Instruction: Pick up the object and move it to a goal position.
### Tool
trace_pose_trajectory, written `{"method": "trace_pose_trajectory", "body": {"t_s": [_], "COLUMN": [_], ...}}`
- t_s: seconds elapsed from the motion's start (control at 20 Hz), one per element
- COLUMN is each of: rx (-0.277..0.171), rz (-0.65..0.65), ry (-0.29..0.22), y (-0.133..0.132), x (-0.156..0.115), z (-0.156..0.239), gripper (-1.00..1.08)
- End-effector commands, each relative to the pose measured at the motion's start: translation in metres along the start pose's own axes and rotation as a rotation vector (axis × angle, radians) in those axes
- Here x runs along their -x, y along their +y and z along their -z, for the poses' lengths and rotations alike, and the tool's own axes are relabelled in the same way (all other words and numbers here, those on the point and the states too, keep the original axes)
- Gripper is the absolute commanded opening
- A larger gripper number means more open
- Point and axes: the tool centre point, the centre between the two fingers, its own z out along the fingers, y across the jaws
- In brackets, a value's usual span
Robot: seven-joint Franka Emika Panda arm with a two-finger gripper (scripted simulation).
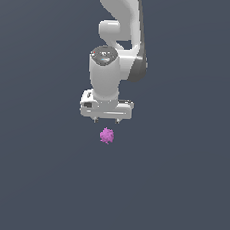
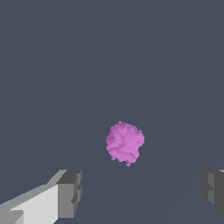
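The object [image 1: 106, 135] is a small magenta-pink knobbly blob lying on the dark grey floor. It also shows in the wrist view [image 2: 125, 142], between and beyond the two fingers. My gripper [image 1: 106, 120] hangs from the white arm, pointing down, just above and behind the blob in the exterior view. Its jaws stand wide apart with nothing between them. In the wrist view the gripper [image 2: 142, 192] shows one grey finger [image 2: 70, 192] on one side and the other finger at the picture's edge. The gripper does not touch the blob.
The white arm [image 1: 121, 28] rises behind the gripper to the top of the exterior view. The flat dark grey floor [image 1: 39, 180] spreads all around, and no other object shows.
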Motion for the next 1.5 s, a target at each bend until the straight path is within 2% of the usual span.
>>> {"method": "trace_pose_trajectory", "body": {"t_s": [0.0,0.45,0.75,1.05,1.45], "rx": [0.0,-0.017,-0.016,-0.017,-0.013], "rz": [0.0,-0.065,-0.073,-0.132,-0.274], "ry": [0.0,0.007,0.006,0.003,-0.004], "y": [0.0,0.015,0.014,0.011,0.006], "x": [0.0,-0.003,-0.002,-0.002,0.003], "z": [0.0,0.014,0.01,-0.01,-0.057], "gripper": [1.0,1.0,1.0,1.0,1.0]}}
